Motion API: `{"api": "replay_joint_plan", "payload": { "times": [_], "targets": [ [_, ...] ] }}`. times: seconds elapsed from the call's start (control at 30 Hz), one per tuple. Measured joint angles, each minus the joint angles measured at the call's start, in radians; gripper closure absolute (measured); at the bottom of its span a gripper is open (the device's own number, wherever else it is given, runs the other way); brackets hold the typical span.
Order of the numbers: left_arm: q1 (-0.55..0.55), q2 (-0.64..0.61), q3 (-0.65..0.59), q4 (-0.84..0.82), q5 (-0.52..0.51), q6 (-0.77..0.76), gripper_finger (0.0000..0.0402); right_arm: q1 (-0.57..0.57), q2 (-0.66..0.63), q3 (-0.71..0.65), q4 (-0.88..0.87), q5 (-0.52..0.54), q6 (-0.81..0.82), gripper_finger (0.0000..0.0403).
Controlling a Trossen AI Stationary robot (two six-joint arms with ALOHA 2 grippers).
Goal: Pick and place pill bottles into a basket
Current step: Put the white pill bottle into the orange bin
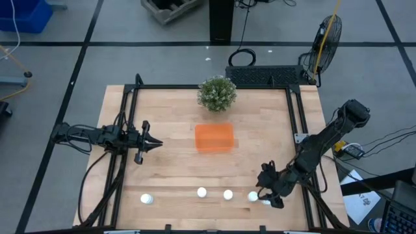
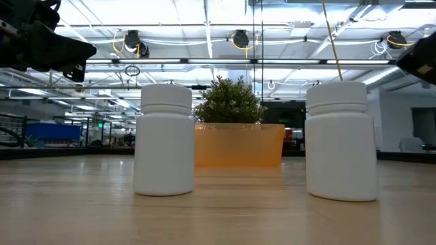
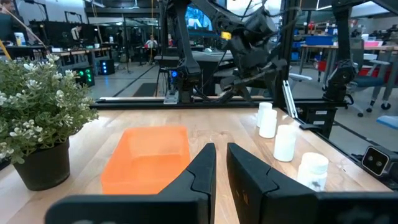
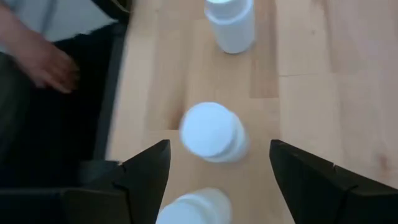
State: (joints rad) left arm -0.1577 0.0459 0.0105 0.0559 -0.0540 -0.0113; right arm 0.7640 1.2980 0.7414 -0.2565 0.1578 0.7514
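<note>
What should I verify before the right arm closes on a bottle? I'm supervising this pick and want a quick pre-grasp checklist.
1. Right gripper open: ok, fingers spread wide.
2. Target pill bottle between the fingers: ok, roughly centred, fingers not touching it.
3. Neighbouring bottle clear of the fingers: cannot tell, it sits very close at the picture's edge.
4. Basket unobstructed: ok, nothing visible inside it.
5. Left gripper out of the way: ok, shut, parked left of the basket.
6. Person's hand beside the table: not ok, near the workspace.

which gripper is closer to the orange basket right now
Left. The left gripper hangs well above the table, left of the orange basket, fingers shut. The right gripper is farther off, open over the pill bottles at the table's front edge.
</note>
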Motion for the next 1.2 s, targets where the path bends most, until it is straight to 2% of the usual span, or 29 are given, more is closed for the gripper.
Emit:
{"api": "replay_joint_plan", "payload": {
  "times": [0.3,0.83,1.2],
  "targets": [
    [0.000,0.000,0.000,0.000,0.000,0.000,0.0355,0.024,0.062,0.000,0.107,0.026,-0.034,0.0136],
    [0.000,0.000,0.000,0.000,0.000,0.000,0.0355,0.030,0.156,0.000,0.150,0.064,-0.069,0.0137],
    [0.000,0.000,0.000,0.000,0.000,0.000,0.0355,0.030,0.178,0.000,0.178,0.078,-0.084,0.0174]
  ]
}}
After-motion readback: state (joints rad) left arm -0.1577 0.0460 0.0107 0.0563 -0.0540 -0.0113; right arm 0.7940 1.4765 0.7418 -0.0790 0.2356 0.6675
